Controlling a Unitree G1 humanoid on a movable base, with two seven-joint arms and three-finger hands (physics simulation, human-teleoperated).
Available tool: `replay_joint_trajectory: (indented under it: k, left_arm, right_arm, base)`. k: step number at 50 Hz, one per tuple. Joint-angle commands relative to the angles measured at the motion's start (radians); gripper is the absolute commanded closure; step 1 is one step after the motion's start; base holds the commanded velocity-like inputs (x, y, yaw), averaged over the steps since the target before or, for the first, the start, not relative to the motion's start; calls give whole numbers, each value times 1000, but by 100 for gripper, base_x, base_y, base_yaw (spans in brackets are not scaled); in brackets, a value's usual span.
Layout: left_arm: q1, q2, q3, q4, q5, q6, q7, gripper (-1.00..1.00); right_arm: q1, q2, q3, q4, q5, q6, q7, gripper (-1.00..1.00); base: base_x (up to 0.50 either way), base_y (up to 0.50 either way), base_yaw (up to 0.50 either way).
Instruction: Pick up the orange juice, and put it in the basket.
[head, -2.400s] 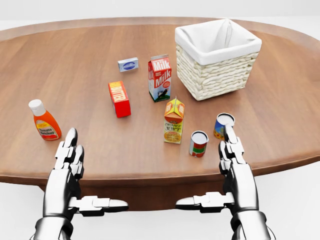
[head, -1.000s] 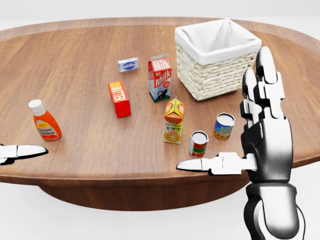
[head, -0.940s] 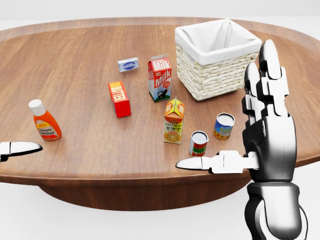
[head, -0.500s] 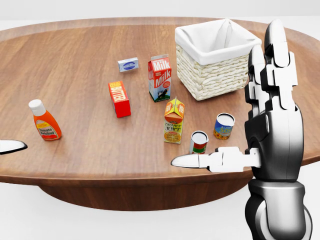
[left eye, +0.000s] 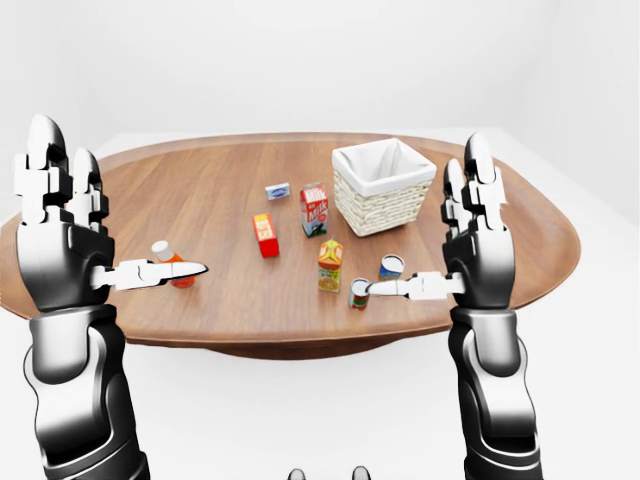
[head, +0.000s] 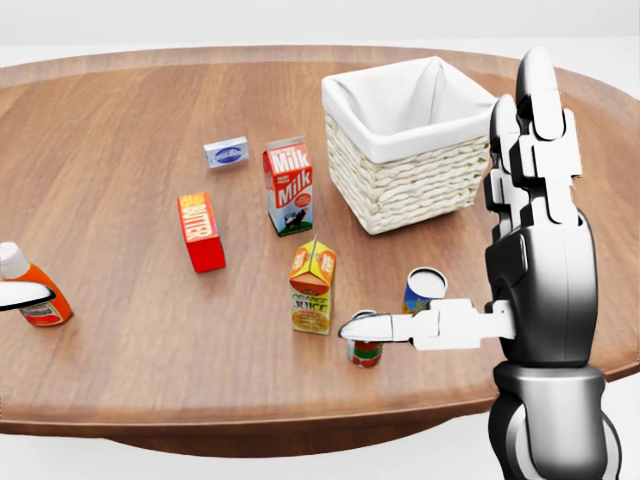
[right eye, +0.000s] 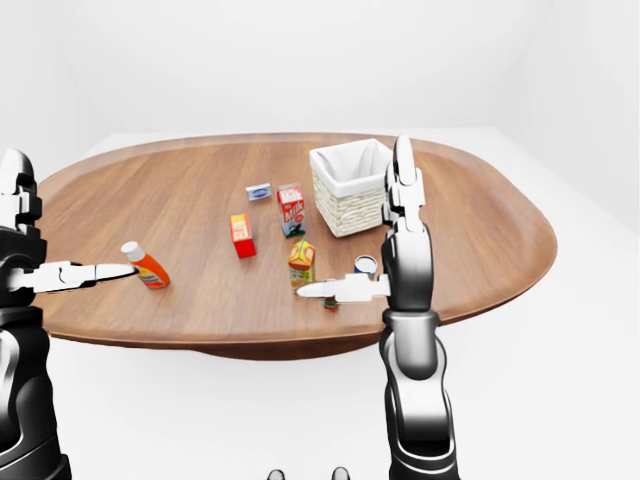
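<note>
Surface (head: 120, 330): one orange juice carton (head: 312, 287), upright near centre; one milk carton (head: 288, 186); one red box (head: 201, 231); one small blue box (head: 226, 152); two cans (head: 425, 289); one ketchup bottle (left eye: 172, 264). One lined basket (head: 405, 140), holding nothing visible. Left robot hand (left eye: 62, 235) and right robot hand (head: 535, 250): raised, fingers spread, holding nothing.
</note>
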Motion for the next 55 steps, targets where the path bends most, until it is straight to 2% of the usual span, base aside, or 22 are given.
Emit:
replay_joint_trajectory:
  k: [1, 55]
  left_arm:
    - [-1, 0, -1, 4, 2, 0, -1, -100]
    - [-1, 0, -7, 25, 5, 0, -1, -100]
  right_arm:
    - [11, -1, 10, 9, -33, 0, 22, -100]
    - [23, 4, 19, 4, -64, 0, 42, -100]
  base:
    - [49, -20, 0]
    - [50, -7, 0]
